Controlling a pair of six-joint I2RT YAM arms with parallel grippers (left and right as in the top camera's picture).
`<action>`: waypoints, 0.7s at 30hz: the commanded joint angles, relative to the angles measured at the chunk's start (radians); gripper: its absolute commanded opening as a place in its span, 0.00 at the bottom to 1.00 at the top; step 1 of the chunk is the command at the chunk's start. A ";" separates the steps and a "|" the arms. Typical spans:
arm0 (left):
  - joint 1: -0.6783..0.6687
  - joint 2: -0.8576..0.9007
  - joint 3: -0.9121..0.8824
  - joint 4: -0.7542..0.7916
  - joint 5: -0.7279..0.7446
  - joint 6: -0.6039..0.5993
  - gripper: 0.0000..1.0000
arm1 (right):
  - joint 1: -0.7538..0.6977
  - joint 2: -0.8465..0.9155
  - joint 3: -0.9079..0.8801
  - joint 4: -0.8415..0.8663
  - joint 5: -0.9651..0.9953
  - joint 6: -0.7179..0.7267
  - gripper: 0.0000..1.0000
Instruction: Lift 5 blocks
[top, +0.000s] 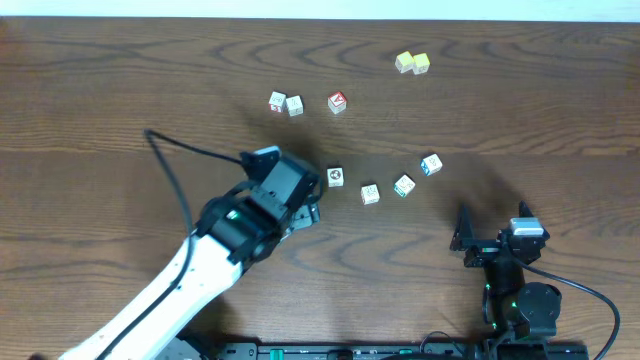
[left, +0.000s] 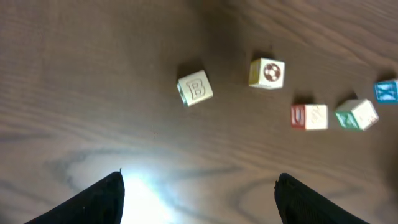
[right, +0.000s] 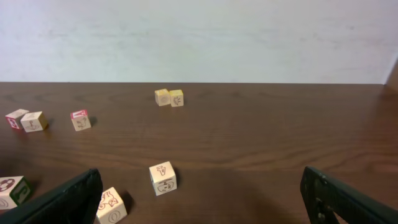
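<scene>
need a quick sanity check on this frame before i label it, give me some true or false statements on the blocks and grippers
1. The left gripper and the right gripper are both open and empty. True.
2. The left gripper grips the B block. False: the block lies on the table, ahead of the open fingers.
3. The yellow cubes touch side by side. True.
4. The red-topped cube is stacked on another block. False: it stands alone on the table.
</scene>
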 joint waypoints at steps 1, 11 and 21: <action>0.032 0.074 0.044 -0.010 0.021 0.050 0.78 | -0.011 -0.005 -0.001 -0.005 0.009 0.003 0.99; 0.416 0.122 0.161 -0.164 0.174 0.244 0.78 | -0.011 -0.005 -0.001 -0.005 0.009 0.003 0.99; 0.708 0.118 0.160 -0.212 0.174 0.243 0.78 | -0.010 -0.005 -0.001 0.047 -0.374 0.203 0.99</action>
